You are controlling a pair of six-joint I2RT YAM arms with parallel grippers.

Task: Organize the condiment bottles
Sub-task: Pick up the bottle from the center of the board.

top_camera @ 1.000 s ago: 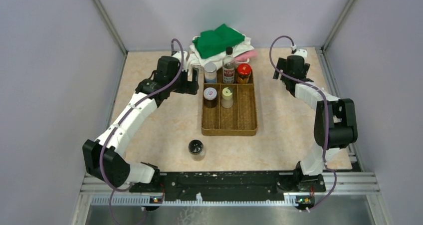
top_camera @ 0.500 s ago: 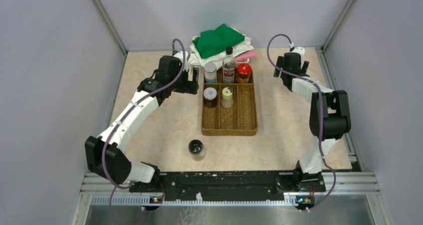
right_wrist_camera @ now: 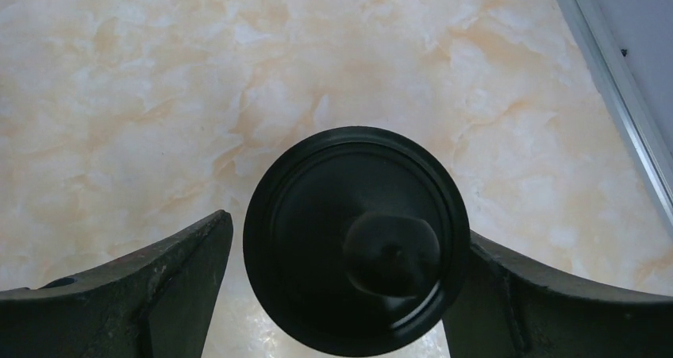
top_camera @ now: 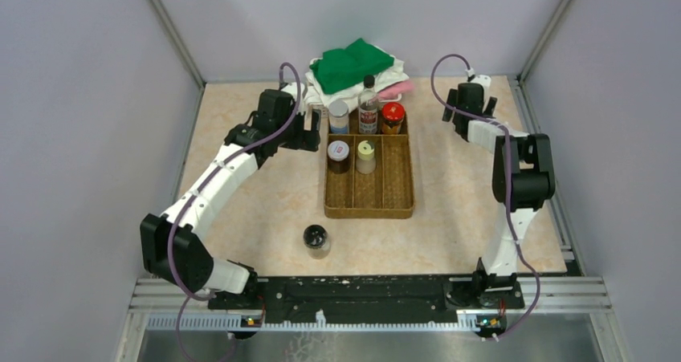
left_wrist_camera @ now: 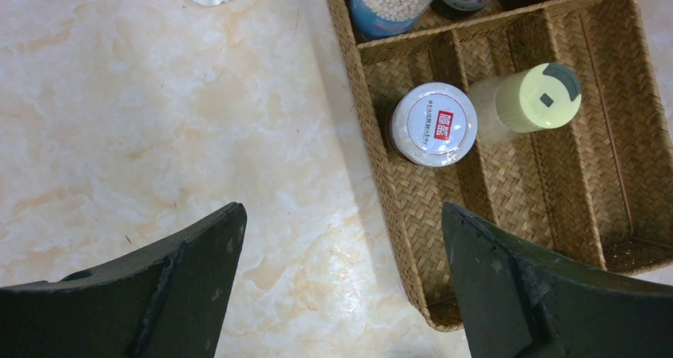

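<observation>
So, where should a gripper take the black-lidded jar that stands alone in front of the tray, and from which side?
Take the black-lidded jar by its round body, just under the lid, coming straight down from above. It stands upright, apart from the tray, so there is probably room on any two opposite sides.

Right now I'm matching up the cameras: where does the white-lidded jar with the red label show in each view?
Top external: white-lidded jar, centre, far end of the tray's left lane.
Left wrist: upper middle, same lane.
Right wrist: not in it.
Shared landmark: the yellow-lidded bottle beside it, in the top and left wrist views.
</observation>
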